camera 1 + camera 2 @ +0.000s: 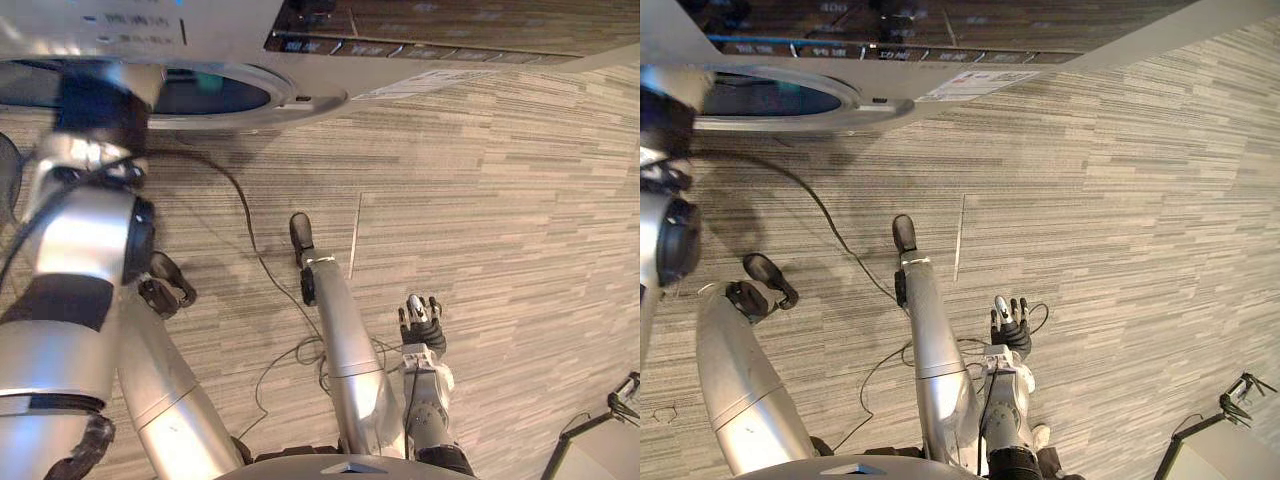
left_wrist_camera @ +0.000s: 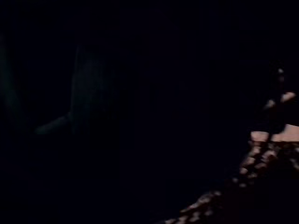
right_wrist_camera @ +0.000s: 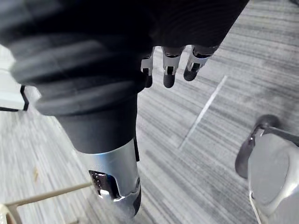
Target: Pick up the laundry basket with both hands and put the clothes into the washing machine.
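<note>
As I look down from my head, washing machine: a silver-grey front-loading washing machine [image 1: 230, 40] runs along the top of the frame, and its round door opening [image 1: 230, 97], dark inside, sits at the upper left.
Control strip: a dark band of buttons [image 1: 400, 45] lies along the machine's front, to the right of the opening.
Left arm: it comes in from the lower left and stretches up the left side of the frame to the round opening.
Left hand: my left hand [image 1: 100, 108] is inside the machine, out of sight; a dark part of my arm shows right at the rim of the opening, upper left. The hand is nearly closed, but what lies past the rim is hidden, so I cannot tell whether it is grasping anything.
Left wrist camera: nearly all black, with a pale mottled patch [image 2: 266, 149] at the lower right of that frame, too dim for me to say what it is.
Right hand: my right hand [image 1: 422, 320] hangs at the lower centre of the frame, well apart from the machine. It is released, its fingers [image 3: 169, 77] straight and loose, holding nothing, above the floor.
Floor: grey striped carpet [image 1: 520, 220] spreads below the machine, and a thin pale line [image 1: 355, 235] crosses it at mid-frame.
Lower right corner: a dark stand-like thing [image 1: 625, 395], cut off by the edge.
</note>
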Tool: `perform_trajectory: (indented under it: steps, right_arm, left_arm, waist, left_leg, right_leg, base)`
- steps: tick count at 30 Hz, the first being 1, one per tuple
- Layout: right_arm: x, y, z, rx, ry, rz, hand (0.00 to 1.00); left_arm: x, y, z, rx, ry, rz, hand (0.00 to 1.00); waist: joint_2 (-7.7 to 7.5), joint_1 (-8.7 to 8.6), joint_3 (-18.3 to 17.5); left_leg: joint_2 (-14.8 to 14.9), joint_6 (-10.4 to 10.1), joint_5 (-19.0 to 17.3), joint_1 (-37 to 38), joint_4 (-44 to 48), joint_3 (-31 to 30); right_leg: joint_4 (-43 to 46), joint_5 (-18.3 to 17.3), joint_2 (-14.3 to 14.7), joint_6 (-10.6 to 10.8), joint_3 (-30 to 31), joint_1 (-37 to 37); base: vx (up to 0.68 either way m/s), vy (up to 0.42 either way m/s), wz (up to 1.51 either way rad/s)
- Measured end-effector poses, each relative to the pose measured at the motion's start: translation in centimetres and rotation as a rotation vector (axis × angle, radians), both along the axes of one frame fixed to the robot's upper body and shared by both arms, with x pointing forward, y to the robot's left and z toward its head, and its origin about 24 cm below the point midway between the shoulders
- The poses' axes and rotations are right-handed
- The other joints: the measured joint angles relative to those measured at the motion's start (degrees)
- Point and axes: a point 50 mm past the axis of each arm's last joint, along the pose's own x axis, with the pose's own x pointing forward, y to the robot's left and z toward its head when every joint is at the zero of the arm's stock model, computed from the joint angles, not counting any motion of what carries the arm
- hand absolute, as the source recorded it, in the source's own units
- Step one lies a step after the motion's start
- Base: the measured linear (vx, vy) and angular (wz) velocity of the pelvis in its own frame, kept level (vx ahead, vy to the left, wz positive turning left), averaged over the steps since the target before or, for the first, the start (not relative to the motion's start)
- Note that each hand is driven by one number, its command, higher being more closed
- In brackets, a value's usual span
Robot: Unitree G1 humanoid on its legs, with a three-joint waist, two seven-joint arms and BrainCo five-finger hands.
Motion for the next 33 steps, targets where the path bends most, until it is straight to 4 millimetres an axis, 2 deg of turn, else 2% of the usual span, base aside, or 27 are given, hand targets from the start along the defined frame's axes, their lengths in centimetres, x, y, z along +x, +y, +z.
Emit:
perform_trajectory:
  steps: [4,5,8,9,12,13,15,16,17,18,20,21,23,24,26,31,33]
  right_arm:
    - [-0.6,-1.3,-0.5,0.012,0.020,-0.063,0.00]
    - [-0.8,-1.4,-0.7,0.013,0.031,-0.069,0.00]
    - [-1.6,-2.2,-1.1,0.020,0.045,-0.111,0.00]
    - [-2.2,-2.7,-1.3,0.032,0.052,-0.139,0.00]
    - [-2.3,-2.9,-1.3,0.035,0.049,-0.147,0.00]
    - [-2.2,-2.9,-1.3,0.033,0.038,-0.140,0.00]
    - [-2.1,-2.7,-1.1,0.028,0.021,-0.125,0.00]
    - [-2.0,-2.4,-1.1,0.025,0.014,-0.112,0.00]
    - [-1.9,-2.2,-1.1,0.022,0.011,-0.105,0.00]
    - [-1.8,-1.9,-1.0,0.017,-0.004,-0.085,0.00]
    - [-1.6,-1.5,-0.9,0.013,-0.020,-0.060,0.00]
    - [-1.5,-1.1,-0.9,0.015,-0.022,-0.038,0.00]
    - [-1.3,-0.7,-0.9,0.019,-0.023,-0.022,0.00]
    - [-1.3,-0.6,-0.9,0.027,-0.025,-0.018,0.00]
    - [-1.3,-0.6,-0.9,0.029,-0.024,-0.016,0.00]
    - [-1.3,-0.4,-1.3,0.081,-0.007,-0.008,0.00]
    - [-1.3,-0.3,-1.4,0.084,-0.001,-0.006,0.00]
  left_arm:
    - [-1.0,1.2,1.4,-0.137,-0.033,-0.082,1.00]
    - [-1.6,2.1,1.8,-0.160,-0.068,-0.066,1.00]
    - [-3.1,2.8,3.3,-0.134,-0.135,0.015,1.00]
    - [-4.1,3.0,4.2,-0.097,-0.172,0.106,1.00]
    - [-5.4,3.3,5.3,-0.028,-0.234,0.288,1.00]
    - [-5.9,3.1,5.5,0.020,-0.263,0.380,0.00]
    - [-6.0,2.4,5.4,0.131,-0.284,0.552,0.00]
    - [-5.7,1.7,5.2,0.273,-0.295,0.731,0.00]
    - [-5.3,1.0,4.8,0.363,-0.300,0.817,0.00]
    - [-4.5,-0.3,4.1,0.550,-0.304,1.004,0.00]
    - [-3.3,-1.2,3.1,0.693,-0.281,1.106,0.00]
    - [-2.2,-1.6,2.0,0.807,-0.232,1.180,0.00]
    - [-0.3,-1.5,0.2,0.930,-0.136,1.223,0.00]
    - [1.0,-1.2,-1.0,1.006,-0.036,1.201,0.00]
    - [2.3,-0.1,-2.2,1.056,0.114,1.146,0.00]
    - [3.0,3.5,-3.5,0.768,0.302,0.891,0.00]
    - [3.9,4.5,-5.4,0.592,0.393,0.697,0.00]
  waist:
    - [-0.03,-0.40,0.0]
    - [-0.03,-0.73,0.1]
    - [-0.02,-1.32,0.4]
    - [0.04,-1.33,0.9]
    - [0.06,-1.60,2.0]
    - [0.05,-1.69,2.0]
    - [0.06,-1.64,2.0]
    - [0.10,-1.58,2.0]
    - [0.05,-1.47,2.1]
    - [0.05,-1.22,2.1]
    - [0.04,-0.96,2.1]
    - [0.03,-0.92,2.1]
    - [0.03,-0.83,2.1]
    - [0.03,-0.85,2.1]
    - [0.02,-0.76,2.1]
    - [0.02,-1.22,2.1]
    - [0.03,-0.81,2.1]
  left_leg:
    - [-0.2,0.0,0.0,-0.7,0.8,0.4]
    - [-0.3,0.0,0.0,-0.9,0.9,0.5]
    - [-0.4,0.0,0.0,-2.2,1.3,0.6]
    - [-0.5,0.0,0.0,-3.0,1.9,0.2]
    - [-0.8,0.1,0.0,-3.5,2.1,-0.2]
    - [-0.9,0.1,0.1,-3.9,2.1,-0.4]
    - [-1.3,0.3,0.2,-4.2,2.0,-0.5]
    - [-1.6,0.4,0.3,-4.6,2.0,-0.8]
    - [-1.7,0.6,0.3,-4.8,2.0,-1.0]
    - [-1.9,0.7,0.4,-5.0,2.1,-1.1]
    - [-2.0,0.7,0.4,-5.0,2.2,-1.1]
    - [-1.8,0.8,0.4,-4.9,2.4,-1.2]
    - [-1.6,1.0,0.2,-4.8,2.6,-1.1]
    - [-1.4,1.1,0.2,-4.9,2.5,-1.0]
    - [-0.7,1.2,0.2,-4.9,2.4,-0.5]
    - [-0.6,1.2,0.4,-4.1,1.8,-0.1]
    - [-0.7,1.2,0.5,-3.7,1.6,-0.1]
  right_leg:
    - [1.5,0.0,-0.3,0.0,0.0,-1.7]
    - [1.9,0.0,-0.4,0.0,0.0,-2.1]
    - [3.0,0.0,-0.6,0.0,0.0,-3.8]
    - [3.7,0.0,-0.6,0.0,0.0,-4.5]
    - [3.9,0.0,-0.9,0.0,-0.2,-4.7]
    - [3.9,0.0,-1.1,0.0,-0.4,-5.0]
    - [4.0,0.0,-1.5,0.0,-0.6,-5.2]
    - [3.9,0.0,-1.8,0.0,-0.9,-5.2]
    - [3.9,0.0,-2.0,0.0,-1.3,-5.1]
    - [3.9,0.0,-2.4,0.0,-1.8,-5.1]
    - [3.7,0.0,-2.5,0.0,-1.8,-4.8]
    - [3.4,0.0,-2.4,0.0,-1.8,-4.5]
    - [2.9,0.2,-2.3,0.3,-1.8,-4.2]
    - [2.4,0.6,-2.2,0.3,-1.8,-4.2]
    - [1.0,1.6,-1.6,0.4,-1.4,-4.2]
    - [0.8,2.3,-1.5,0.4,-1.3,-3.9]
    - [0.8,2.3,-1.6,0.4,-1.3,-3.7]
  base:
    - [0.03,0.066,-0.01]
    - [0.03,0.065,-0.03]
    - [0.02,0.076,0.01]
    - [0.01,0.069,0.04]
    - [0.01,0.071,0.07]
    - [0.02,0.080,0.10]
    - [0.03,0.088,0.11]
    - [0.02,0.066,0.10]
    - [0.04,0.102,0.15]
    - [0.03,0.085,0.12]
    - [0.03,0.091,0.03]
    - [0.02,0.083,-0.04]
    - [0.01,0.080,-0.09]
    - [0.01,0.078,-0.14]
    - [0.01,0.079,-0.25]
    - [0.02,0.073,-0.06]
    - [0.01,0.051,0.07]
